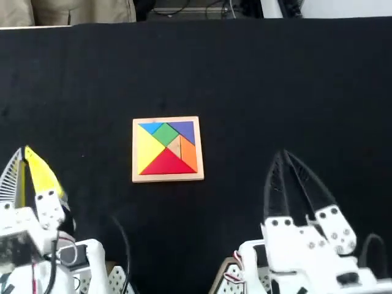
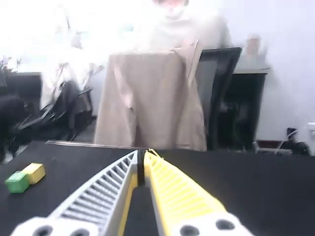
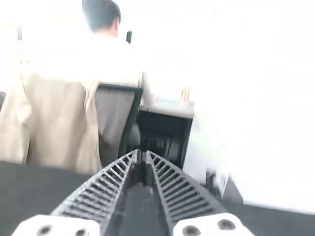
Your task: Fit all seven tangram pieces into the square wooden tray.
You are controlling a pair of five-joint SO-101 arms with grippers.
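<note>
The square wooden tray (image 1: pixel 134 150) lies in the middle of the black table, holding coloured tangram pieces: yellow (image 1: pixel 147 149), red (image 1: pixel 166 163), green (image 1: pixel 165 133), blue (image 1: pixel 182 128), orange (image 1: pixel 189 153) and a small light blue one (image 1: pixel 149 127). My left gripper (image 1: pixel 25 150) rests at the near left, its white and yellow fingers shut with nothing between them (image 2: pixel 142 157). At the near right my right gripper (image 1: pixel 284 153) is shut too, its black fingers together and holding nothing (image 3: pixel 141 153). Both stand well short of the tray.
Black cloth covers the table (image 1: pixel 275 79). A yellow block (image 2: pixel 33 172) and a green block (image 2: pixel 17 182) sit near the table's edge in the left wrist view. A chair draped with a beige coat (image 2: pixel 147 98) stands beyond the far edge.
</note>
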